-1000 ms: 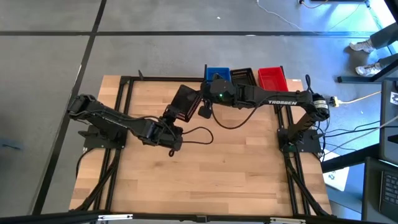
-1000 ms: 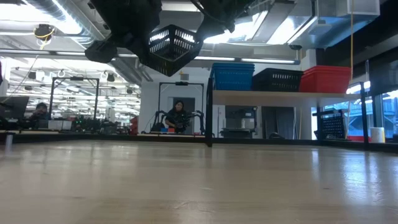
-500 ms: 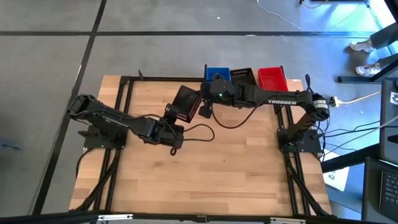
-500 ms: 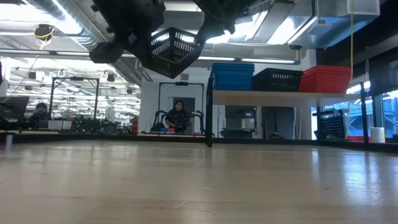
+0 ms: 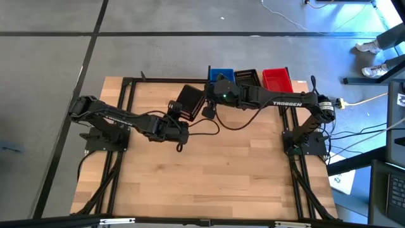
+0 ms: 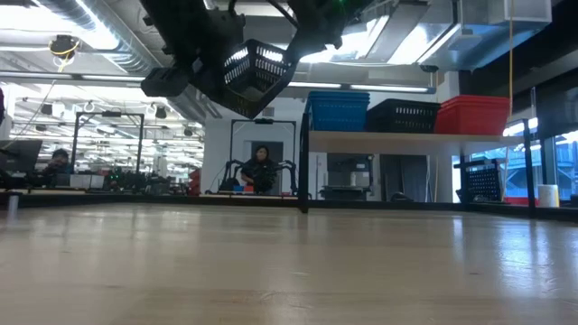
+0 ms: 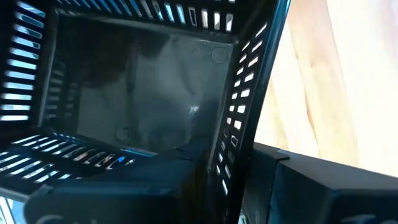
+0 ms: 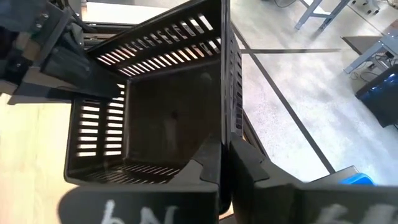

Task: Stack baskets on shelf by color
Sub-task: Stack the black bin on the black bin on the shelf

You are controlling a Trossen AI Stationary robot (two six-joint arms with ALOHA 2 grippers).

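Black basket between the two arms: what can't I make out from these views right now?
- High view: the right arm covers where the right claw meets the black basket.
- Low view: both arms are cut off by the top edge.
- Left wrist view: the basket wall hides the left claw tips.
- Shelf: how many baskets each stack holds is too small to count.

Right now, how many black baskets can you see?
2 show: one black basket held in the air between both grippers, and another black stack mid-shelf between the blue and red; nested baskets may hide there.

Black basket (image 5: 190, 102) in about the same spot, still tilted; left gripper starting to open.
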